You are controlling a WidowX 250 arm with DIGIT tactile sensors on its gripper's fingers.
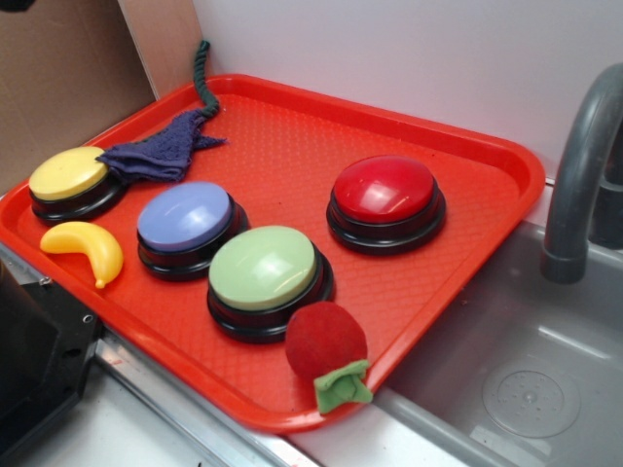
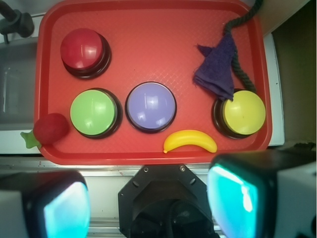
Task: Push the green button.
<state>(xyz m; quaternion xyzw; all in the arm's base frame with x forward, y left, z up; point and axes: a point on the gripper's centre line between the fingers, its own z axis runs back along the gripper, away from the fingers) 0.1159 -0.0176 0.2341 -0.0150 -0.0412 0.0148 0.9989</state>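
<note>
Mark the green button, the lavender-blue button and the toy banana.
green button (image 1: 263, 267), exterior view, centre of dome
lavender-blue button (image 2: 150, 105), wrist view, centre of dome
toy banana (image 2: 190, 140), wrist view, middle of curve

Glossy plastic dome on the green button (image 1: 263, 267), light glinting off it; beside it the red plush ball (image 1: 326, 339) looks fuzzy and matt. The orange-red tray (image 1: 282, 136) shows a fine pebbled plastic texture. Purple cloth (image 1: 156, 156) behind: soft, nubbly terry.

Your backdrop: a plain corner beside a sink.
You see a white wall (image 1: 409, 49), brown cardboard panel (image 1: 68, 68), grey basin (image 1: 526, 379) and faucet (image 1: 579, 175).
</note>
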